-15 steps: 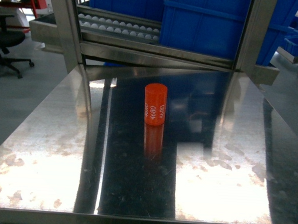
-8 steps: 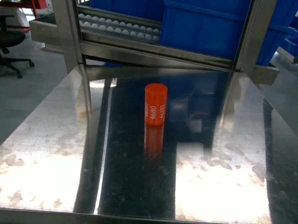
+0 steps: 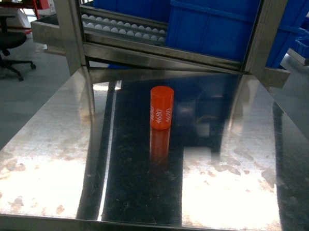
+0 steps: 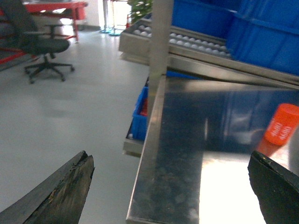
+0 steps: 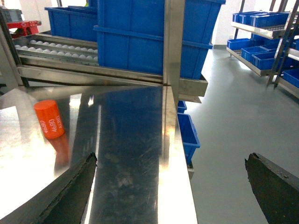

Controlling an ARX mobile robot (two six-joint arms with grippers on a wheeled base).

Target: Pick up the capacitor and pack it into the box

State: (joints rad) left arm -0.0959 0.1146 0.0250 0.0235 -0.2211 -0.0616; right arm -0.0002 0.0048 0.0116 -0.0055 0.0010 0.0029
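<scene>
An orange cylindrical capacitor (image 3: 161, 107) with white "4680" print stands upright near the middle of the steel table (image 3: 48, 156). It shows at the right edge of the left wrist view (image 4: 281, 123) and at the left of the right wrist view (image 5: 49, 118). My left gripper (image 4: 170, 175) is open and level in front of the table, facing its left edge, far from the capacitor. My right gripper (image 5: 170, 175) is open and level in front of the table, facing its right edge, with nothing between its fingers. Neither gripper appears in the head view. The box is out of view.
Big blue bins (image 3: 216, 25) sit on a roller rack (image 3: 123, 28) behind the table, framed by steel posts (image 3: 71, 28). Small blue bins (image 5: 187, 133) lie under the table's right side. An office chair (image 4: 42, 46) stands on the floor to the left.
</scene>
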